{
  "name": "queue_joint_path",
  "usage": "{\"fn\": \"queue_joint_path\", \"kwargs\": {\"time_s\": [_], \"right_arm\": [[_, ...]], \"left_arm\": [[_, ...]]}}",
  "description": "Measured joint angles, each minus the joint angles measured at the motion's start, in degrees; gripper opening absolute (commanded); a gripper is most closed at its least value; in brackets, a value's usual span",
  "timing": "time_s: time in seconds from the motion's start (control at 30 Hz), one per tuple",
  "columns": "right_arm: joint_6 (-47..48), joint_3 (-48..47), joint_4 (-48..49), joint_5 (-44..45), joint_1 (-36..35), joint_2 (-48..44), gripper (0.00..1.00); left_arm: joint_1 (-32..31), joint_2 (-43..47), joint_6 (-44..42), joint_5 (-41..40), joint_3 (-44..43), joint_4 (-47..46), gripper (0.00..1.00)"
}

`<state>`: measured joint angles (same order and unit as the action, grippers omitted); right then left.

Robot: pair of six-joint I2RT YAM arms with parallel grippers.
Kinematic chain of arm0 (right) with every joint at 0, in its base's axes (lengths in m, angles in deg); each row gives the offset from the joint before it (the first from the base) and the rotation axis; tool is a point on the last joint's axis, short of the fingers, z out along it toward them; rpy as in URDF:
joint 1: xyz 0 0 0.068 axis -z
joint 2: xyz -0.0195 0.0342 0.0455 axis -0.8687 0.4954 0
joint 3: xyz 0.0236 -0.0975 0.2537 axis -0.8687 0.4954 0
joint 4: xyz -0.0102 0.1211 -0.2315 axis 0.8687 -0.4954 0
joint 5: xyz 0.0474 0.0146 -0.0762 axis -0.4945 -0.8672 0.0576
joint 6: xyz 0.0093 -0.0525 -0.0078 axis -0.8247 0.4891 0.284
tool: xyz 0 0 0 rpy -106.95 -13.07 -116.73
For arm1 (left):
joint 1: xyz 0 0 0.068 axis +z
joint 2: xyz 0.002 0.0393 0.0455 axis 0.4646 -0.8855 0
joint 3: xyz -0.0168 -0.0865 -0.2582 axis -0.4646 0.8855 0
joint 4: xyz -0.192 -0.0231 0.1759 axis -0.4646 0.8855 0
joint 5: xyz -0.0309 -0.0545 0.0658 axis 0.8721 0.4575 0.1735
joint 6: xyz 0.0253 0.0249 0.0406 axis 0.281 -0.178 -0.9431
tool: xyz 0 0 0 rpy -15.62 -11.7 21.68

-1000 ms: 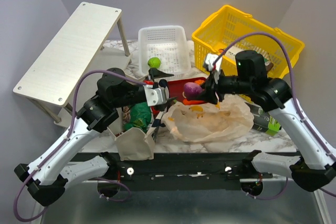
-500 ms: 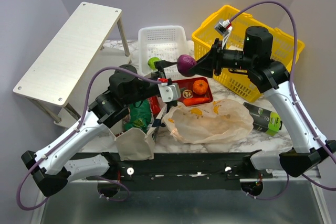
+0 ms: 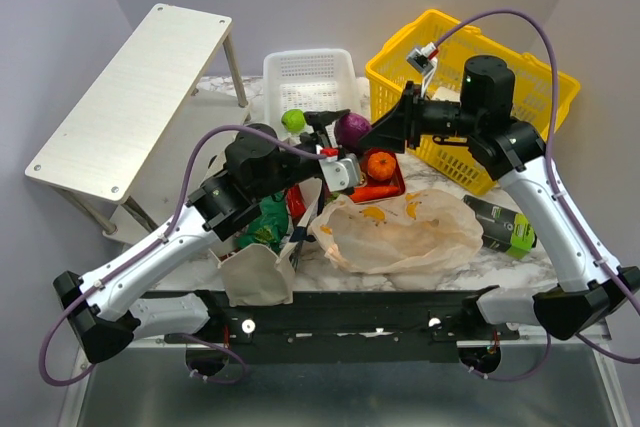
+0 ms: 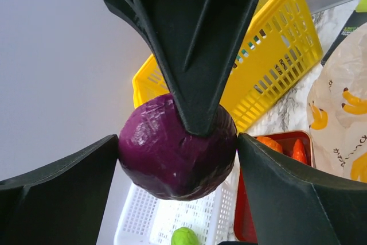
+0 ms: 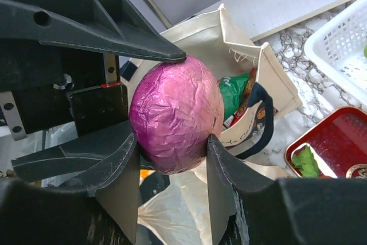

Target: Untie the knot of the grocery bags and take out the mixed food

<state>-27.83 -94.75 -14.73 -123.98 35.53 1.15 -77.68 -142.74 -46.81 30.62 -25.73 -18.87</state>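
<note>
One purple onion point(image 3: 352, 130) hangs in the air in front of the white basket point(image 3: 310, 77), clamped between the fingers of the right gripper point(image 5: 172, 140). The left gripper point(image 4: 178, 142) is spread wide with a finger on either side of the onion, gripping nothing. One small pumpkin and one carrot point(image 3: 372, 191) lie in the red tray point(image 3: 398, 185). One green apple point(image 3: 293, 120) sits at the white basket's near corner. There are two bags on the worktop point(image 3: 330, 269): a canvas tote point(image 3: 258, 275) and a slack plastic bag point(image 3: 400, 232). A second ago the onion was over the red tray, and the left gripper stood apart from it.
</note>
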Motion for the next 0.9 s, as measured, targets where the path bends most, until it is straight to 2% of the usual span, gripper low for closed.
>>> {"fn": "queue_joint_path", "kwargs": {"time_s": [0.07, 0.13, 0.2, 0.27, 0.3, 0.33, 0.4, 0.43, 0.47, 0.57, 0.67, 0.77, 0.9], "right_arm": [[-0.55, 0.26, 0.2, -0.33, 0.0, -0.26, 0.19], [-1.05, 0.52, 0.33, -0.61, 0.02, -0.52, 0.2], [-1.44, 1.16, 0.68, -0.92, 0.15, -0.74, 0.21], [-1.73, 1.81, 1.42, -1.4, 0.28, -0.76, 0.3], [-1.81, 2.19, 1.86, -1.7, 0.39, -0.76, 0.36], [-1.84, 2.64, 2.27, -2.08, 0.42, -0.81, 0.54], [-1.88, 3.61, 2.82, -3.06, 0.5, -0.81, 0.66], [-2.03, 4.0, 2.8, -3.43, 0.59, -0.81, 0.79], [-2.25, 4.24, 2.54, -3.85, 1.07, -0.79, 0.99], [-1.88, 4.33, 0.87, -6.4, 3.96, -1.07, 1.0], [1.9, 4.31, -3.45, -7.19, 10.25, -2.67, 1.0], [10.71, 5.77, -8.61, -2.32, 14.45, -5.97, 1.0], [26.4, 15.1, -12.5, 6.27, 14.47, -12.66, 1.0]], "left_arm": [[-0.46, -0.17, -0.98, -0.02, 0.46, -0.33, 0.84], [-0.94, -0.17, -2.43, -0.35, 1.03, -0.57, 0.7], [-1.31, -0.17, -3.98, -0.76, 1.36, -0.57, 0.65], [-1.66, -0.17, -5.66, -1.2, 1.4, 0.02, 0.58], [-1.79, -0.17, -6.67, -1.33, 1.38, 0.44, 0.57], [-1.84, -0.17, -7.3, -1.4, 1.36, 0.9, 0.56], [-1.88, -0.31, -9.03, -1.36, 0.94, 2.84, 0.56], [-1.88, -0.57, -10.08, -1.36, 0.5, 4.11, 0.54], [-1.88, -0.85, -10.93, -1.29, 0.11, 4.98, 0.53], [-1.68, -3.06, -13.11, -0.68, -2.56, 9.92, 0.5], [0.63, -6.12, -12.48, 1.88, -6.14, 15.93, 0.48], [4.02, -8.83, -10.97, 4.85, -9.68, 20.94, 0.47], [7.5, -14.1, -9.64, 9.57, -16.37, 29.35, 0.44]]}}
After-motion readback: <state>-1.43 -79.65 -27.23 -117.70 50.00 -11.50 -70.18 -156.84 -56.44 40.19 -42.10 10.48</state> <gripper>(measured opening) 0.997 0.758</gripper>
